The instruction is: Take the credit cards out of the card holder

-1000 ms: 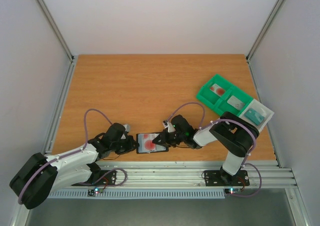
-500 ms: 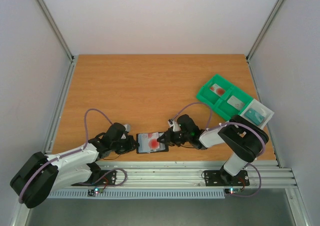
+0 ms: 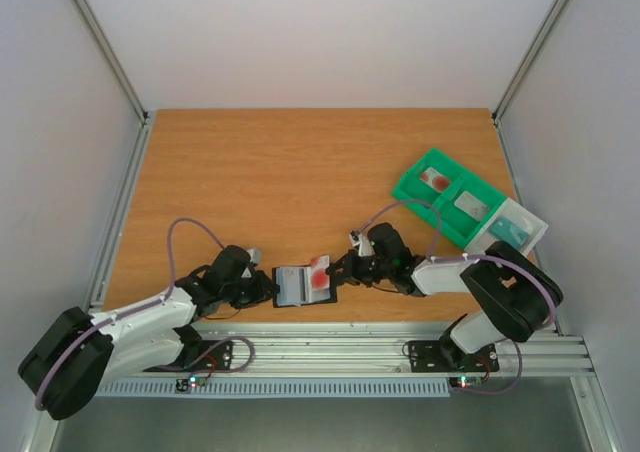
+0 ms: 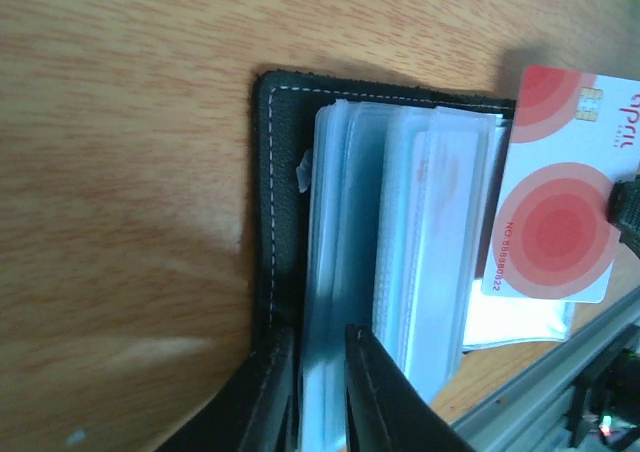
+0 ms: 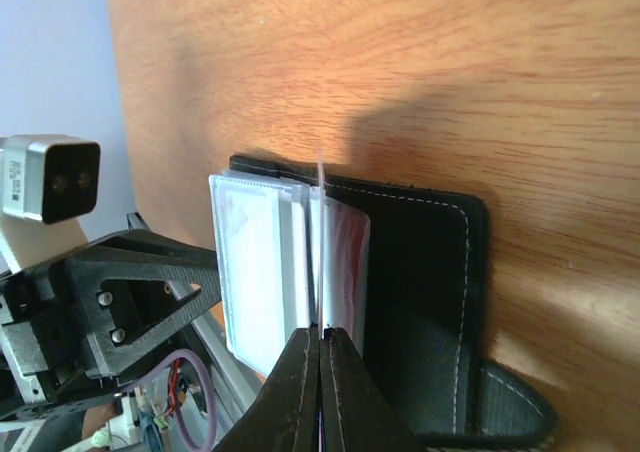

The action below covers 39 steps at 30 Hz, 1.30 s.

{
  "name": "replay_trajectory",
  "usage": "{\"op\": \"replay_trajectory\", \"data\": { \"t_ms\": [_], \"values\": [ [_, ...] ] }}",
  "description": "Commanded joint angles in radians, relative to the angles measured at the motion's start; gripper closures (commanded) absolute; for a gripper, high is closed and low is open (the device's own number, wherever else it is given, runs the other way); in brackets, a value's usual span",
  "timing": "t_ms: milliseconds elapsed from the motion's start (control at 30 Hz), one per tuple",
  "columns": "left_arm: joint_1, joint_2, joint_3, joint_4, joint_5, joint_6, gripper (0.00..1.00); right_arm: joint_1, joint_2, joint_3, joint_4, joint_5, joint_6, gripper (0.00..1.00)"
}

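Observation:
The black card holder (image 3: 296, 286) lies open near the table's front edge, its clear sleeves (image 4: 400, 232) fanned out over the black leather (image 4: 280, 172). A white credit card with red circles (image 4: 560, 222) sticks out of the sleeves on the right side. My right gripper (image 3: 337, 271) is shut on that card's edge, and the card shows edge-on between its fingertips (image 5: 320, 334). My left gripper (image 4: 318, 337) is at the holder's left edge, with pale sleeve plastic between its close-set fingers. No other credit cards can be made out inside the sleeves.
A green compartment tray (image 3: 412, 194) stands at the right with a red item (image 3: 434, 179), a grey item (image 3: 470, 205) and a teal item (image 3: 507, 232) in it. The table's metal front rail (image 3: 380, 350) runs just below both grippers.
My right gripper has drawn back to the right, pulling the red-circled card partly out of the sleeves. The holder's left half now shows grey. The left gripper has stayed in place.

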Motion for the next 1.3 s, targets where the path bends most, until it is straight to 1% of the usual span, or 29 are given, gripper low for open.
{"op": "replay_trajectory", "data": {
  "t_ms": [0, 67, 167, 267, 367, 433, 500, 633, 767, 900, 967, 1100, 1267],
  "values": [
    [-0.003, -0.050, 0.041, -0.059, 0.014, -0.008, 0.80, -0.015, -0.090, 0.015, -0.132, -0.001, -0.094, 0.99],
    [-0.003, -0.078, 0.070, -0.097, 0.014, -0.004, 0.75, -0.015, -0.126, 0.037, -0.214, -0.001, -0.130, 0.99],
    [-0.002, -0.124, 0.110, -0.163, 0.011, 0.005, 0.68, -0.016, -0.185, 0.055, -0.273, -0.022, -0.160, 0.99],
    [-0.003, -0.165, 0.154, -0.240, 0.003, 0.022, 0.64, -0.016, -0.255, 0.090, -0.361, -0.045, -0.204, 0.99],
    [-0.002, -0.203, 0.197, -0.297, 0.011, 0.045, 0.50, -0.016, -0.310, 0.149, -0.492, -0.092, -0.274, 0.99],
    [-0.002, -0.230, 0.218, -0.318, 0.025, 0.064, 0.44, -0.016, -0.341, 0.194, -0.584, -0.139, -0.320, 0.99],
    [-0.002, -0.261, 0.235, -0.331, 0.044, 0.087, 0.39, -0.016, -0.370, 0.235, -0.655, -0.187, -0.360, 0.99],
    [-0.001, -0.328, 0.268, -0.325, 0.117, 0.123, 0.35, -0.016, -0.422, 0.300, -0.764, -0.286, -0.426, 0.99],
    [-0.002, -0.386, 0.295, -0.268, 0.246, 0.144, 0.33, -0.015, -0.440, 0.345, -0.837, -0.382, -0.477, 0.99],
    [-0.002, -0.412, 0.307, -0.219, 0.345, 0.143, 0.33, -0.013, -0.453, 0.334, -0.778, -0.503, -0.452, 0.99],
    [-0.001, -0.413, 0.313, -0.206, 0.377, 0.143, 0.34, 0.000, -0.457, 0.338, -0.761, -0.532, -0.444, 0.99],
    [-0.002, -0.398, 0.317, -0.169, 0.435, 0.135, 0.40, 0.022, -0.464, 0.345, -0.744, -0.558, -0.433, 0.99],
    [-0.003, -0.367, 0.308, -0.090, 0.517, 0.116, 0.52, 0.046, -0.440, 0.360, -0.756, -0.564, -0.446, 0.99]
  ]
}}
